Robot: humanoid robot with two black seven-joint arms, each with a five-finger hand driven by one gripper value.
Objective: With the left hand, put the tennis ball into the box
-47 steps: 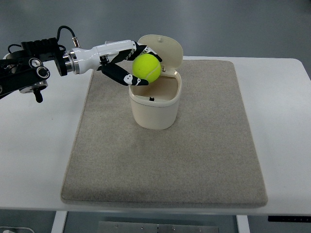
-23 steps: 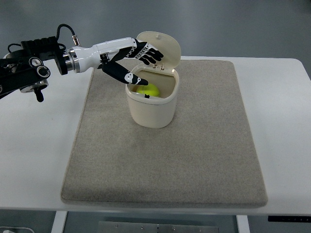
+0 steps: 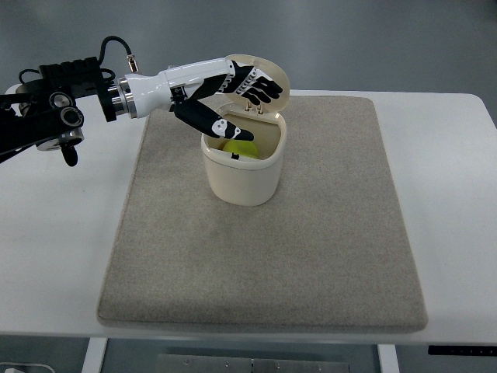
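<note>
Overhead, the left arm is seen reaching in from the picture's left edge, its dark jointed segments and cable followed by a white forearm that is stretched level toward the box (image 3: 243, 169). The left hand (image 3: 233, 97) is held over the box's open mouth with its black and white fingers (image 3: 260, 84) spread apart and nothing gripped between them; the thumb is pointed down over the near rim, while the other fingers are fanned out in front of the raised lid (image 3: 268, 71). The tennis ball (image 3: 239, 146) is found inside the box, only a yellow-green patch of it being visible below the thumb. The box is a cream, rounded container standing upright, with its lid tipped back at the far side. No brand, label or readable writing can be made out on anything. The box is set on a grey-beige mat (image 3: 264, 241) that is laid flat on a white bench (image 3: 54, 233). A grey floor is seen beyond the bench's far edge. The right arm is out of view.
</note>
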